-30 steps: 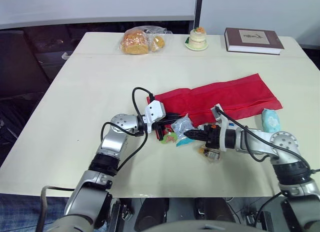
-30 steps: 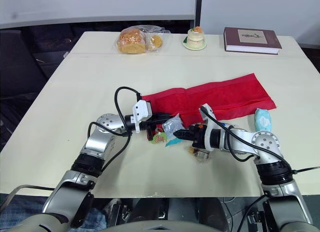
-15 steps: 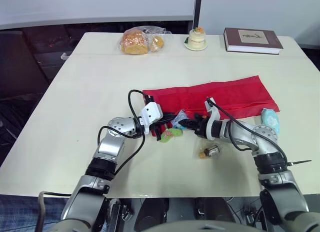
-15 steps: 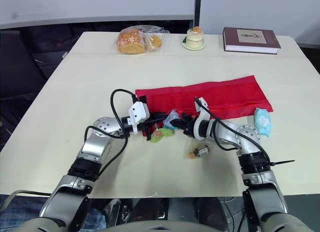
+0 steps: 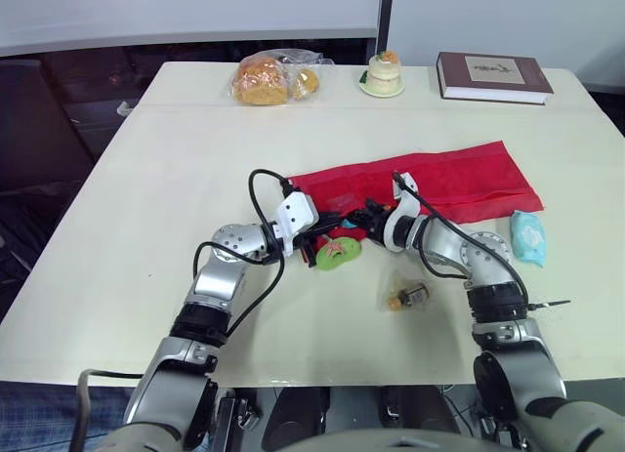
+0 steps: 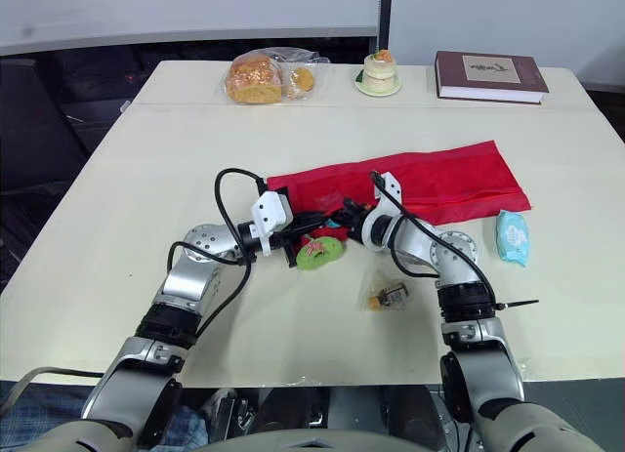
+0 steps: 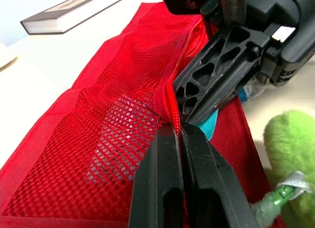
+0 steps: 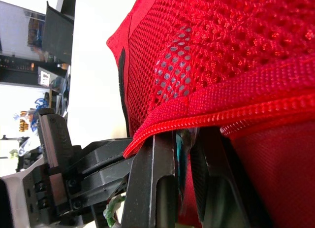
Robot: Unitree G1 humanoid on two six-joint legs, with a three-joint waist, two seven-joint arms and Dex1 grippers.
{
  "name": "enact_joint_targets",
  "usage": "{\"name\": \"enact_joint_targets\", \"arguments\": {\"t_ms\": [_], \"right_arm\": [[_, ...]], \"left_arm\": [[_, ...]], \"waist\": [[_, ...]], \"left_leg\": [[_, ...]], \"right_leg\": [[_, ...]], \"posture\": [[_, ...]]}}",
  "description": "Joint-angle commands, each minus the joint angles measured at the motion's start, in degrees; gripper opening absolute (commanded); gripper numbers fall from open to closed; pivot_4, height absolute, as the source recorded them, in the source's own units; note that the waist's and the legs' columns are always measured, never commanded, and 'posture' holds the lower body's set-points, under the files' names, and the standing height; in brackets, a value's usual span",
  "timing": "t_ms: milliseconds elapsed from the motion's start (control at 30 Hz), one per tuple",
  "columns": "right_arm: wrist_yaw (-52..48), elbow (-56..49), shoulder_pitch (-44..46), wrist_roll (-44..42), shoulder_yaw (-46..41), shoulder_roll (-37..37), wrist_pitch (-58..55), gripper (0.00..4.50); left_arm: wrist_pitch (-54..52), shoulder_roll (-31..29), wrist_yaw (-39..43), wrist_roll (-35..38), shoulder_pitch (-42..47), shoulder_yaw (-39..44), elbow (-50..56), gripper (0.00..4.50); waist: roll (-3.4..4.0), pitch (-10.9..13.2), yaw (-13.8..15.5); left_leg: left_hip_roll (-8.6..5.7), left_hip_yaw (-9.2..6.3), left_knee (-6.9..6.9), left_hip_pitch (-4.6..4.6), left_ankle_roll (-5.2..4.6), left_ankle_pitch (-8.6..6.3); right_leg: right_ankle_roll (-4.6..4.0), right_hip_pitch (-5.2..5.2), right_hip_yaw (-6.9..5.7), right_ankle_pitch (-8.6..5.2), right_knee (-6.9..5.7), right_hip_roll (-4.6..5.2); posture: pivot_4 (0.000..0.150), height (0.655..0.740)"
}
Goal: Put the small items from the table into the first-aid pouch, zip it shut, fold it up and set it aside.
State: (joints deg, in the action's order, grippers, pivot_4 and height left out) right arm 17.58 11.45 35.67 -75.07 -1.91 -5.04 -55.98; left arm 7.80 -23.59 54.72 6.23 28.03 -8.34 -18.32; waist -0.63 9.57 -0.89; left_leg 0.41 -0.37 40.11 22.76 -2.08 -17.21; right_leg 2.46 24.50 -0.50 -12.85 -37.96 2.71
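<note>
A long red mesh first-aid pouch [image 5: 459, 179] lies on the cream table [image 5: 146, 179], its length running left to right. At its left-end mouth, the left gripper [image 7: 179, 132] is clenched on the zipper edge [image 7: 170, 97], while the right gripper [image 8: 181, 137], grasping a teal packet [image 8: 180, 159], points straight inside.

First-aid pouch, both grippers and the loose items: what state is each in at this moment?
first-aid pouch: unfolded flat, zip open at the near end.
left gripper: shut on the pouch's zipper edge.
right gripper: shut on teal packet, tips under the zipper edge.
green fuzzy item: outside the pouch.
small bottle: on its side, outside.
blue pack: flat, outside.
book: closed.
</note>
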Motion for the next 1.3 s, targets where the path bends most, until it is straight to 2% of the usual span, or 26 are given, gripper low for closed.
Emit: {"name": "enact_joint_targets", "arguments": {"t_ms": [33,100,367,500,533,567,633,867,1067,1167,1300], "right_arm": [[-4.60,-6.62,1.48,2.02,0.17,-1.12,-1.75,1.28],[-7.69,-10.61,0.06,3.00,1.87,-3.87,-4.48,1.88],[-23.28,-23.26,-1.84,12.02,7.71,-14.11,-6.81,1.88],[-31.62,-27.27,-0.77,22.32,14.07,-18.21,-1.17,1.88],[-32.71,-27.47,-0.59,24.91,15.47,-18.56,0.23,1.36],[-33.95,-27.19,-0.40,28.77,17.94,-19.22,2.33,1.12],[-35.73,-25.83,-0.38,34.87,21.63,-19.79,5.33,0.08],[-37.35,-18.01,0.59,48.49,25.82,-15.41,12.82,0.08],[-37.49,-9.20,4.00,55.77,25.25,-8.36,18.15,0.08],[-35.38,-1.28,8.30,58.88,23.13,-2.77,22.37,0.08],[-33.95,6.60,11.30,64.08,22.57,0.08,26.31,0.08]], "left_arm": [[0.72,-0.02,0.95,-0.06,0.54,-0.55,-0.96,0.00],[0.30,-0.14,1.10,0.78,1.53,0.35,-2.17,0.00],[-0.97,-1.08,6.01,4.06,4.47,2.29,-6.76,0.00],[-1.29,-1.34,7.75,4.90,7.16,3.29,-11.40,0.00],[-1.38,-1.22,7.96,5.05,7.70,3.48,-12.26,0.00],[-1.41,-1.02,8.21,5.25,8.16,3.67,-13.03,0.00],[-1.44,-0.64,8.47,5.70,8.79,3.97,-13.98,0.00],[-1.78,0.42,9.49,6.28,8.65,4.13,-13.68,0.00],[-2.48,0.79,10.25,6.29,7.34,3.65,-11.33,0.00],[-2.21,0.83,10.69,5.83,6.64,3.17,-10.48,0.00],[-2.37,1.08,10.82,5.63,5.94,3.16,-9.53,0.00]], "waist": [[0.00,0.00,0.00],[0.02,0.01,0.19],[0.03,0.02,-0.06],[0.03,0.02,-0.08],[0.02,0.02,-0.10],[0.02,0.02,-0.10],[0.02,0.02,-0.06],[0.02,0.02,0.01],[0.02,0.02,-0.03],[0.02,0.02,-0.30],[0.02,0.03,-0.27]], "left_leg": [[0.00,0.00,0.00,0.00,0.00,0.00],[0.00,0.00,0.00,0.01,0.00,0.00],[-0.01,-0.05,-0.01,0.05,-0.01,0.00],[-0.03,-0.04,-0.02,0.05,-0.01,0.00],[-0.04,-0.01,-0.01,0.05,-0.01,0.00],[-0.04,-0.01,-0.01,0.04,-0.01,0.00],[-0.05,-0.03,-0.01,0.04,0.00,0.00],[-0.06,-0.02,-0.01,0.07,0.01,0.00],[-0.06,-0.03,-0.01,0.07,0.03,0.01],[-0.06,-0.01,-0.01,0.06,0.04,0.02],[-0.05,-0.03,-0.01,0.05,0.07,0.04]], "right_leg": [[0.00,0.00,0.00,0.00,0.00,0.00],[0.00,0.00,0.00,0.00,0.00,0.00],[0.00,0.06,-0.04,-0.01,0.03,-0.04],[0.00,0.06,-0.03,-0.01,0.03,-0.04],[0.00,0.06,-0.02,-0.01,0.03,-0.04],[0.00,0.07,-0.01,-0.01,0.03,-0.04],[0.00,0.07,-0.03,-0.01,0.03,-0.04],[0.00,0.08,-0.03,-0.01,0.05,-0.02],[0.00,0.09,-0.03,-0.01,0.02,-0.02],[0.00,0.10,-0.01,0.00,0.01,-0.03],[-0.01,0.14,-0.01,0.00,-0.03,-0.04]], "posture": [[0.150,0.7400],[0.150,0.7400],[0.150,0.7400],[0.150,0.7400],[0.150,0.7400],[0.150,0.7400],[0.150,0.7400],[0.150,0.7400],[0.150,0.7400],[0.150,0.7400],[0.150,0.7400]]}}
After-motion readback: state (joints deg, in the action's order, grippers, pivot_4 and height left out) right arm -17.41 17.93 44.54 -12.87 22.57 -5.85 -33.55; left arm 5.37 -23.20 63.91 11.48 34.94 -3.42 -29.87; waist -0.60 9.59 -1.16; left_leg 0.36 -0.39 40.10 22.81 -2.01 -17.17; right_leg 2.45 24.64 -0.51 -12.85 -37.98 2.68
